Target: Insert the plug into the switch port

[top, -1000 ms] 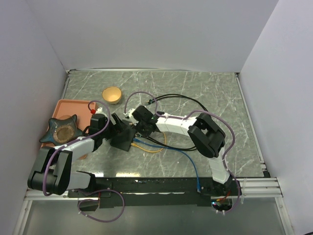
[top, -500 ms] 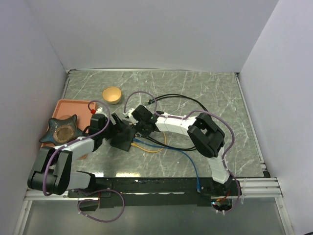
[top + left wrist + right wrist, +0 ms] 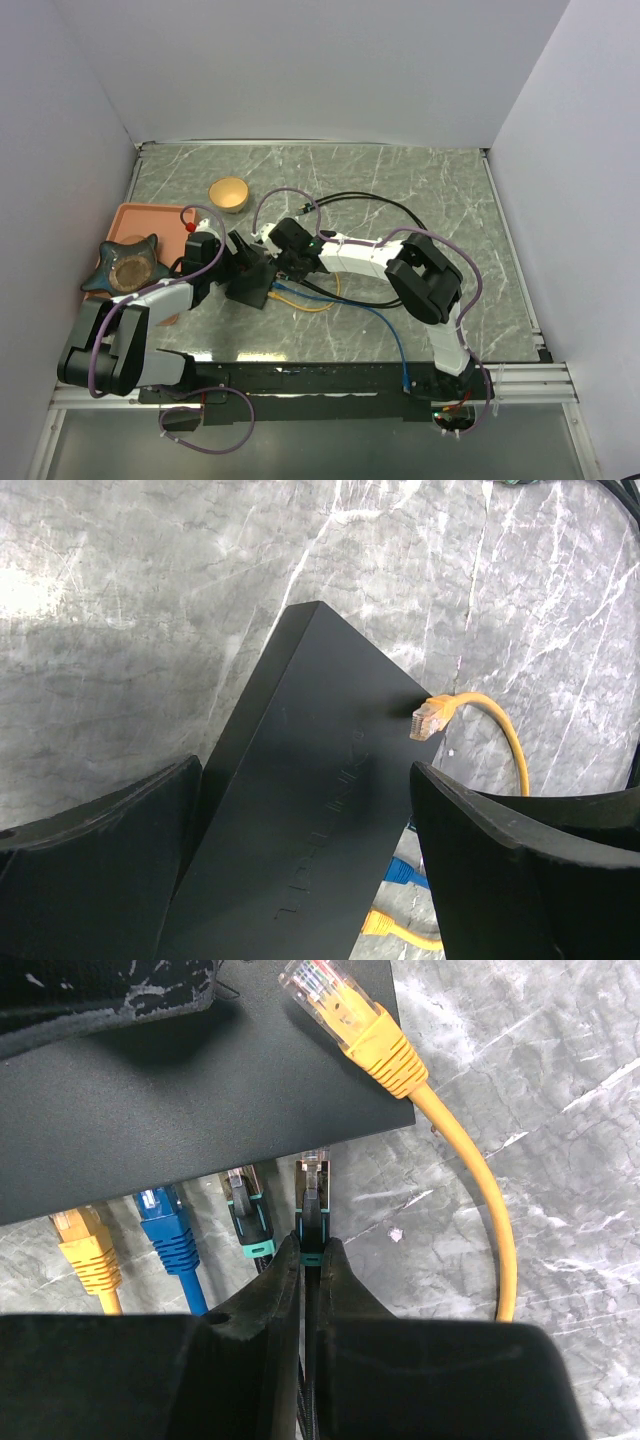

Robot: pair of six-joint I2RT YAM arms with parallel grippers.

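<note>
The switch (image 3: 310,800) is a flat matte-black box lying between my left gripper's (image 3: 305,880) wide-set fingers (image 3: 100,860), whose tips meet its two long sides. In the top view the left gripper (image 3: 238,264) and the switch (image 3: 250,286) sit left of centre. My right gripper (image 3: 312,1245) is shut on a black plug with teal trim (image 3: 312,1195). The plug's clear tip is at the switch's socket edge (image 3: 200,1150); how deep it sits I cannot tell. Beside it, a second black plug (image 3: 245,1210), a blue plug (image 3: 165,1225) and a yellow plug (image 3: 88,1250) sit at that edge.
A loose yellow plug (image 3: 345,1020) on its cable lies across the switch's top corner. An orange tray (image 3: 135,215) with a teal star-shaped dish (image 3: 125,265) stands at the left. A yellow bowl (image 3: 229,193) is behind. Black (image 3: 380,200) and blue (image 3: 385,330) cables trail right.
The right arm has edged slightly left toward the switch with the plug. The left arm and the switch have not moved.
</note>
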